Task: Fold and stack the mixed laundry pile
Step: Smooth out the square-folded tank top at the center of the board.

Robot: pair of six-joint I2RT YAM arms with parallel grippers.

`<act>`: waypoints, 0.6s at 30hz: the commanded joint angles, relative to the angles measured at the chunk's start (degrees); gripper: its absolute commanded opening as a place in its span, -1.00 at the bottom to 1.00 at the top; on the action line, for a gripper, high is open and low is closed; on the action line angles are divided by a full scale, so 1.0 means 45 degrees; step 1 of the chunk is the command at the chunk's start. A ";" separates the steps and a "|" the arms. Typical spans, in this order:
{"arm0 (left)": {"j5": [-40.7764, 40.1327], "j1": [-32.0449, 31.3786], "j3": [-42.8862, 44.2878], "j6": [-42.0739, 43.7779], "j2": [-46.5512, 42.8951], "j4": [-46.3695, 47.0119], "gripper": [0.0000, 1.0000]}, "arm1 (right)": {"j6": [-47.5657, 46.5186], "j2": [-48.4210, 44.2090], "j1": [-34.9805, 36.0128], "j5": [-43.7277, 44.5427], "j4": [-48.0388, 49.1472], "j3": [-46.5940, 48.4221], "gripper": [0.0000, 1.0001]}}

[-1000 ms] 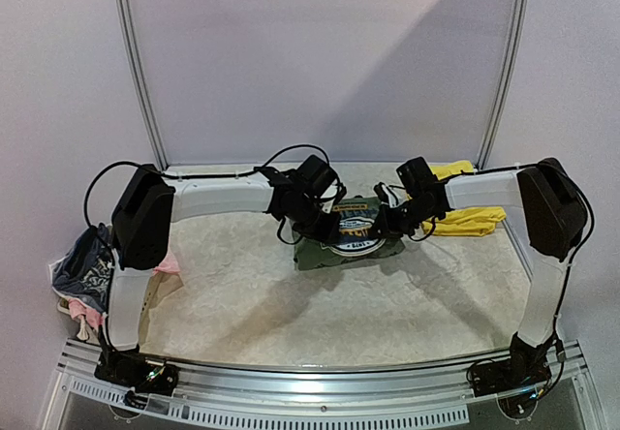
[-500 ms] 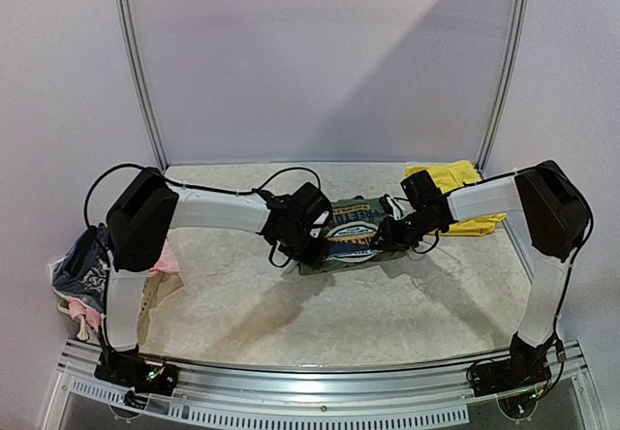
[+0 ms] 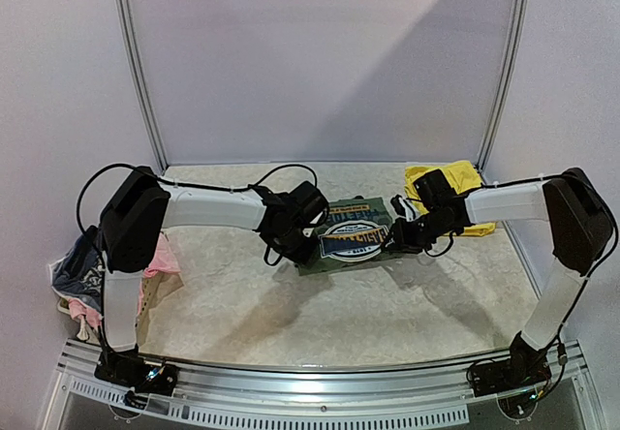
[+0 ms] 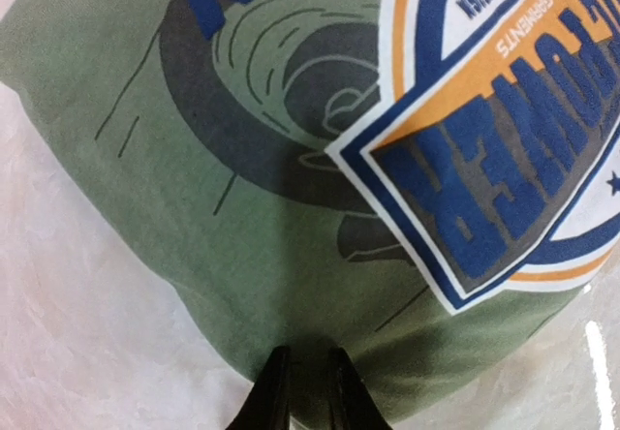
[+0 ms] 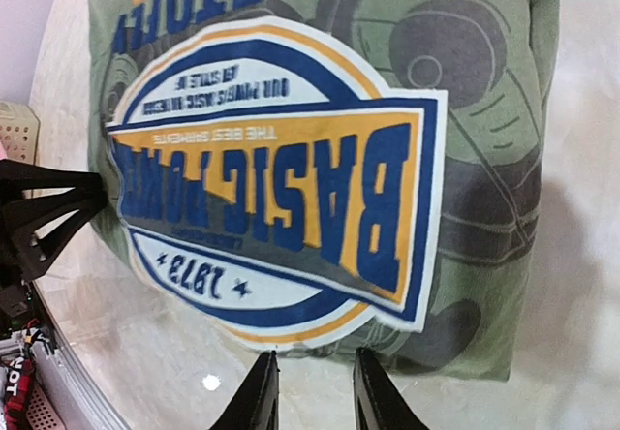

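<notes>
The olive-green top (image 3: 354, 236), folded with a blue, orange and white badge facing up, lies flat at mid-table. My left gripper (image 3: 306, 243) is at its left edge. In the left wrist view the fingers (image 4: 281, 396) stand close together, shut on a pinch of the top's (image 4: 223, 217) hem. My right gripper (image 3: 399, 236) is just off the right edge. In the right wrist view it (image 5: 315, 396) is open, bare table between its fingers and the top's (image 5: 484, 159) edge just past the tips. Yellow shorts (image 3: 448, 180) lie at the back right.
The remaining laundry hangs over the table's left edge: a blue-grey patterned piece (image 3: 82, 267) and a pink piece (image 3: 163, 259), by a pale mesh basket (image 3: 56, 292). Metal frame posts (image 3: 136, 72) rise at the back corners. The right arm reaches across in front of the shorts.
The top has been laid down flat with its badge showing. My right gripper has opened, let go of it and drawn back to the right. The left gripper has shifted slightly left.
</notes>
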 commanded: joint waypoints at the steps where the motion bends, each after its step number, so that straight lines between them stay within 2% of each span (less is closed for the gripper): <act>1: -0.0392 -0.0062 0.0063 0.0366 0.0018 -0.0396 -0.71 | 0.0050 0.0980 -0.0163 0.0337 0.0351 -0.0076 -0.47; 10: -0.0751 0.0163 -0.0549 0.0703 0.0213 -0.0033 -0.73 | 0.0099 0.1730 -0.0149 0.0792 0.0255 -0.0421 -0.46; 14: -0.1486 0.0545 -0.1265 0.0928 -0.0138 0.0037 -0.74 | 0.0068 0.0564 0.0658 0.0606 -0.0095 -0.0591 -0.45; 18: -0.1930 0.0921 -0.1822 0.1179 -0.0923 0.0013 -0.73 | 0.0148 -0.0751 0.1100 0.0456 -0.0541 -0.0216 -0.36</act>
